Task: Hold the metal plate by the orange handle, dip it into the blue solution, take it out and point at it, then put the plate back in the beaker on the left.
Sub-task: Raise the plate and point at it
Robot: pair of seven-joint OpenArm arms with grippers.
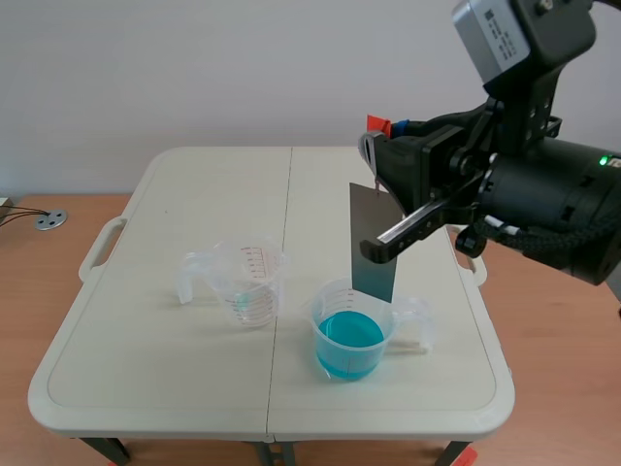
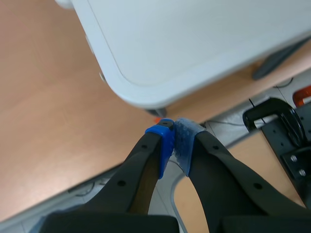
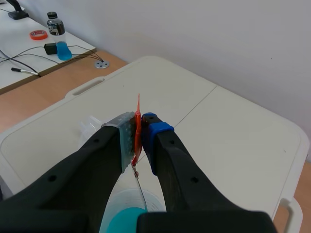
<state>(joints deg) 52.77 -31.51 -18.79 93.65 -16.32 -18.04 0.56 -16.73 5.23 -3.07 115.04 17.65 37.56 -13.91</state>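
Observation:
A dark metal plate (image 1: 374,238) hangs upright from its orange handle (image 3: 138,127), its lower edge inside the rim of the beaker of blue solution (image 1: 351,335). My right gripper (image 1: 376,160) is shut on that handle, above the beaker; in the right wrist view the handle sits pressed between the pads and the blue liquid (image 3: 127,224) shows under the gripper (image 3: 139,141). An empty clear beaker (image 1: 250,282) stands to the left on the table. My left gripper (image 2: 174,141) is shut on nothing, off the table, over the wooden floor by a table corner (image 2: 146,92).
The white folding table (image 1: 194,194) has a centre seam and carry handles on its sides. Beyond it in the right wrist view, a side desk holds a bottle (image 3: 55,23), a tape roll (image 3: 39,35) and cables. A black clamp (image 2: 277,121) lies beside the left gripper.

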